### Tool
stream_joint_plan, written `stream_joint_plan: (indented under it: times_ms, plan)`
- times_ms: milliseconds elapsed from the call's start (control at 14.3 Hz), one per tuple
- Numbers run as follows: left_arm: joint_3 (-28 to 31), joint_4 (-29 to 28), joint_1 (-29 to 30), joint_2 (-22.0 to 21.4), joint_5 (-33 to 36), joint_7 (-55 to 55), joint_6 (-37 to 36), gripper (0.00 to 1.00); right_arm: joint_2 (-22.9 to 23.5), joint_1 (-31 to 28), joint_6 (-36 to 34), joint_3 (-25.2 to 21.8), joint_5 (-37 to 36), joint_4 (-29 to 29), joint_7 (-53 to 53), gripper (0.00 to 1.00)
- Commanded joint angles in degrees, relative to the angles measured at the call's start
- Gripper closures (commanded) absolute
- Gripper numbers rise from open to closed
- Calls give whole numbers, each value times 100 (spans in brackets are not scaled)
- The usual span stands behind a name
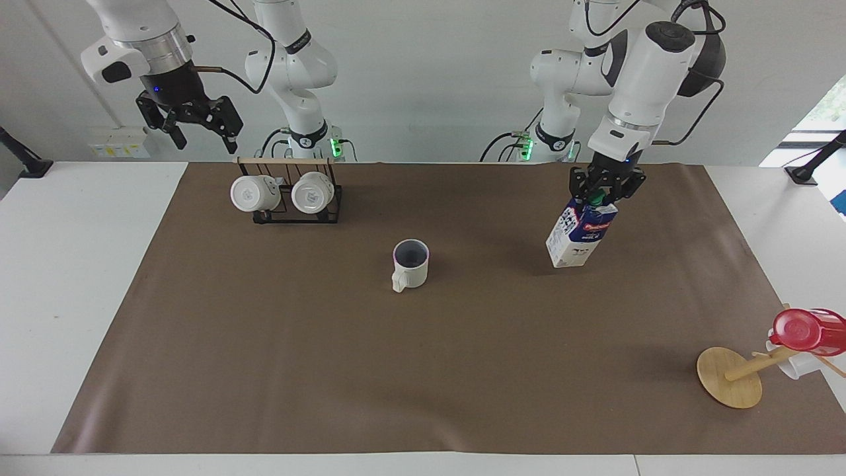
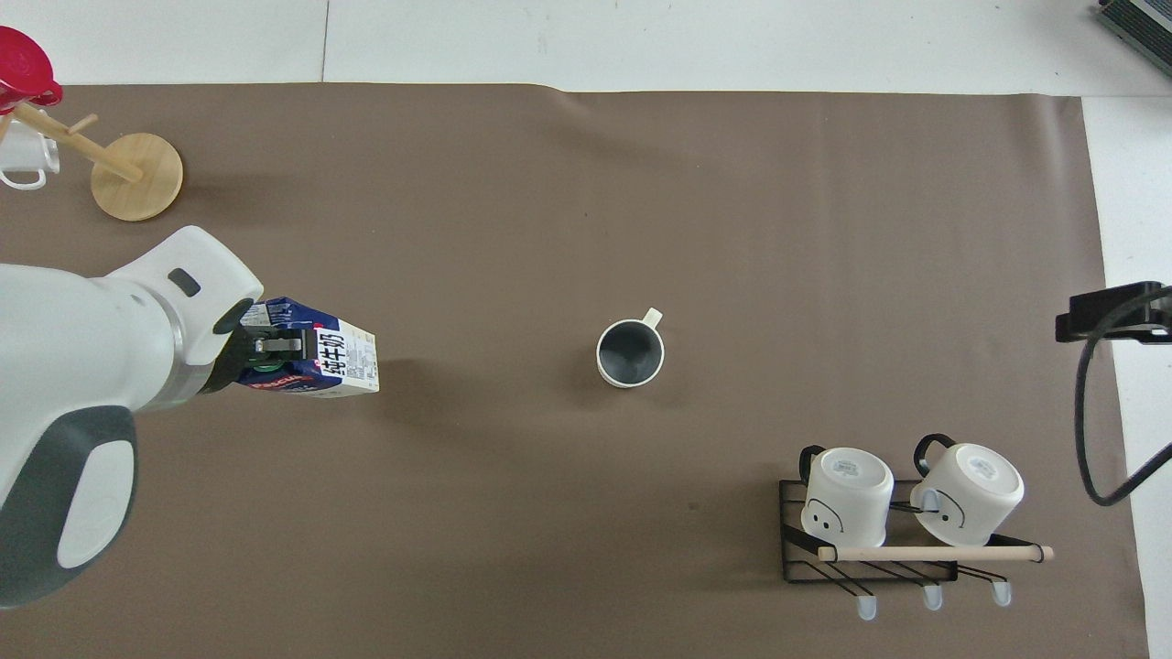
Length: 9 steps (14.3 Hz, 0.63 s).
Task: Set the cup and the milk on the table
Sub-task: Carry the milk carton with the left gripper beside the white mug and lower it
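1. Milk (image 1: 580, 234) hangs tilted from the left gripper (image 1: 606, 190), which is clamped on the carton's top around the green cap (image 1: 598, 197). It is up in the air over the brown sheet (image 1: 330, 370), toward the left arm's end of the table (image 1: 66, 277). In the overhead view the milk (image 2: 328, 361) sticks out from under the left gripper (image 2: 271, 350), its printed side facing up.
2. The right gripper (image 1: 195, 122) waits high above the table, at the right arm's end, its fingers apart and holding nothing. The overhead view shows only a dark bit of that arm.
3. A black wire rack (image 1: 296, 201) stands on the sheet close to the robots, toward the right arm's end, with two white mugs (image 1: 254, 192) lying on their sides in it; it appears in the overhead view too (image 2: 879, 549).
4. The cup (image 1: 410, 264) stands upright on the sheet near the middle, farther from the robots than the rack, well apart from the milk; its handle points away from the robots (image 2: 630, 351).
5. Farthest out, at the left arm's end, a wooden stand (image 1: 730, 377) is upright, its round base flat on the sheet, with a red cup (image 1: 803, 330) on its peg.
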Motion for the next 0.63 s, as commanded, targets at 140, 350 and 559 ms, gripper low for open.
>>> stream_joint_plan:
  times_ms: [140, 350, 559]
  plan:
    - [43, 824, -570, 505, 45, -651, -415, 43, -98, -40, -70, -1, 110, -72, 39, 0]
    - [8, 833, -921, 663, 63, -1117, -292, 43, -98, -40, -61, -1, 110, -63, 39, 0]
    - [8, 815, -1220, 848, 63, -1425, -3, 43, -89, -40, -61, -1, 110, -63, 39, 0]
